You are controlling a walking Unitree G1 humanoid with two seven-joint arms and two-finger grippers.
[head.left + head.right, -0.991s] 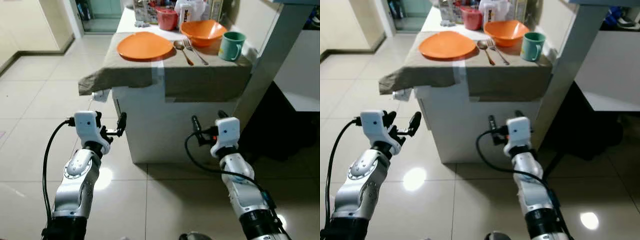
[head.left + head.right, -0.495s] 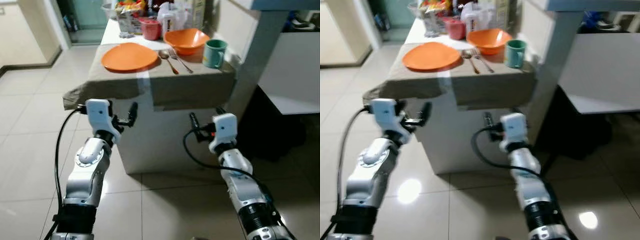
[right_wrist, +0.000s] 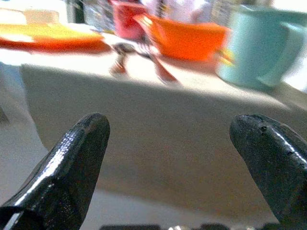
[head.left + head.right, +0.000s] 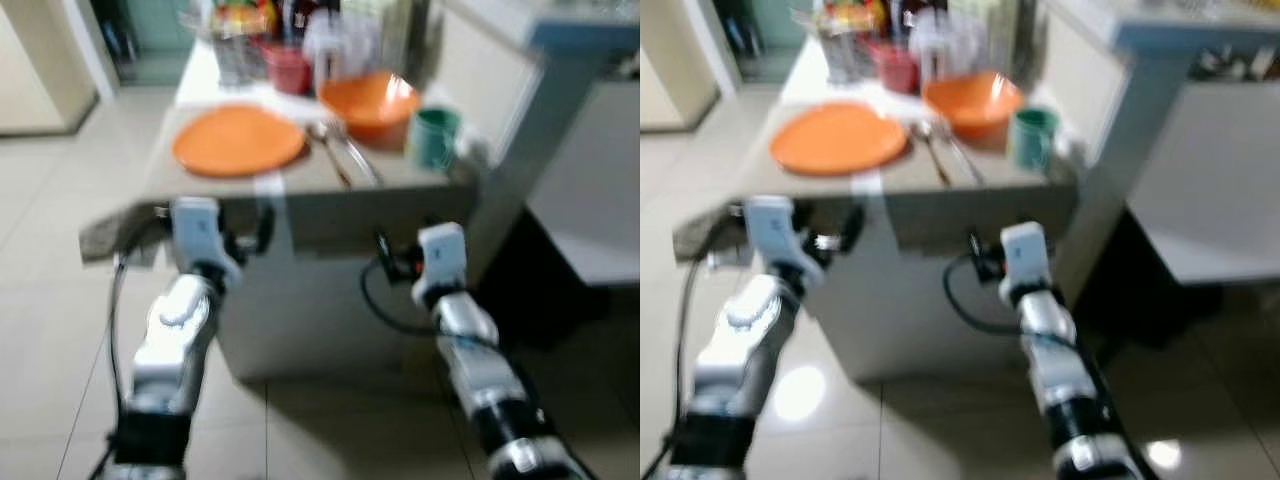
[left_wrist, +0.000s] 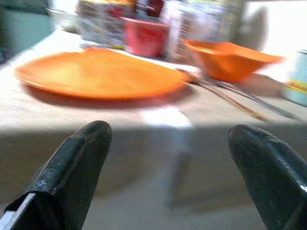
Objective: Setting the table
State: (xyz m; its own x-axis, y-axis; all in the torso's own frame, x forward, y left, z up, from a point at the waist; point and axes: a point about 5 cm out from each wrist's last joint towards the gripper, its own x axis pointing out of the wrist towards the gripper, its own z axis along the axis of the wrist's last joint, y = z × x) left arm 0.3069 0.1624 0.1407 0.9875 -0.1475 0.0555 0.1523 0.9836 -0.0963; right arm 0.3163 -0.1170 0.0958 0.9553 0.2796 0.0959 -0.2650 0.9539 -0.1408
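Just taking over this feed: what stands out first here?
The orange plate and orange bowl on the cloth-covered table, with a spoon and fork between them and a green mug by the bowl. Both the left gripper and right gripper are open, just short of the table's edge.

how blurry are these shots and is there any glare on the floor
Both eye views are smeared by motion blur: the orange plate, orange bowl and green mug have soft edges. The right eye view has a lamp glare patch on the floor tiles. In the left wrist view, the left gripper fingers are fairly sharp, the table blurred. The right wrist view is likewise soft behind the right gripper.
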